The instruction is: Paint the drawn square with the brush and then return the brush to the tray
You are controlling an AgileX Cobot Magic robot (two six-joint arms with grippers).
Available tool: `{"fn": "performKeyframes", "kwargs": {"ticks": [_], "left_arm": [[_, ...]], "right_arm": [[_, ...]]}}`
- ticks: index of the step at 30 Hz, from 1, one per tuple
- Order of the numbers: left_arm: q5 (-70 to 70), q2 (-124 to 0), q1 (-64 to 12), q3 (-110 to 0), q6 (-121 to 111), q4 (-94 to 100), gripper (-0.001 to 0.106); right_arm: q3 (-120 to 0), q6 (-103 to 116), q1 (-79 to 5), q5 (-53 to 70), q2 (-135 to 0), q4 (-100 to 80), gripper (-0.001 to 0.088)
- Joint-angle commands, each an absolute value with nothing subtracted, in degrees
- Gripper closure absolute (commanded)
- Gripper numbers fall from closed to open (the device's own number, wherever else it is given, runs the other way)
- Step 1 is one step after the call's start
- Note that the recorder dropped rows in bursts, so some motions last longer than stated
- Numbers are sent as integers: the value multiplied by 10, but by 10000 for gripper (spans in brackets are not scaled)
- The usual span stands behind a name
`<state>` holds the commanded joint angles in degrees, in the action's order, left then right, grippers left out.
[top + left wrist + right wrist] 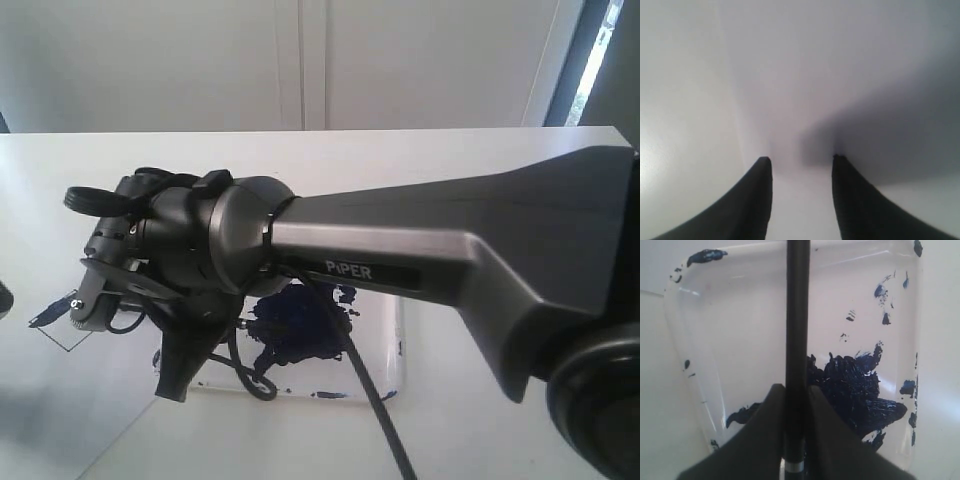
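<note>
**newop:** Where am I at here? The arm [450,230] blocks half the outside view.

**benchrat:** Your right end effector [796,390] is pinching the brush [798,315], with a finger tight on each side of the handle. The stick runs lengthwise over the tray [735,310], just beside the big blue blot [855,390]. I can't tell if the brush touches the tray floor or hangs above it. Your left end effector [800,161] is spread with nothing in it, over bare bench [420,160].

**newop:** And the square?

**benchrat:** Only a corner of the square [62,335] peeks out left of the arm in the outside view. It's well apart from the tray and has a bit of blue at it. You can't see how much is filled, so check that before you call the painting done.

**newop:** Say it's done and I'm putting the brush back. Tips?

**benchrat:** My guess is that's the step you're on. Keep the stick lined up with the tray's long side like it is now, so both ends land inside the rim. Come down slow until it rests on the floor, and only then spread the fingers. Let go from high up and it'll likely bounce, roll or flick paint. Lift straight up after, so a finger doesn't drag it out. If you're actually reloading instead, just wipe the tip through the blot's edge and don't mash it.
</note>
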<state>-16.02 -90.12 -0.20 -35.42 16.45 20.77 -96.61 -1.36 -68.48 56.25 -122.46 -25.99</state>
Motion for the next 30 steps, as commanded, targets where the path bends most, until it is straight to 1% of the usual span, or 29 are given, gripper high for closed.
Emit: {"fn": "performKeyframes", "kwargs": {"ticks": [10, 30], "left_arm": [[-160, -901, -2, -354, 164, 208, 597], [-160, -901, -2, -354, 164, 208, 597]], "right_arm": [[-966, -76, -692, 572, -1225, -190, 868], [-966, -80, -692, 572, -1225, -189, 868]]}}
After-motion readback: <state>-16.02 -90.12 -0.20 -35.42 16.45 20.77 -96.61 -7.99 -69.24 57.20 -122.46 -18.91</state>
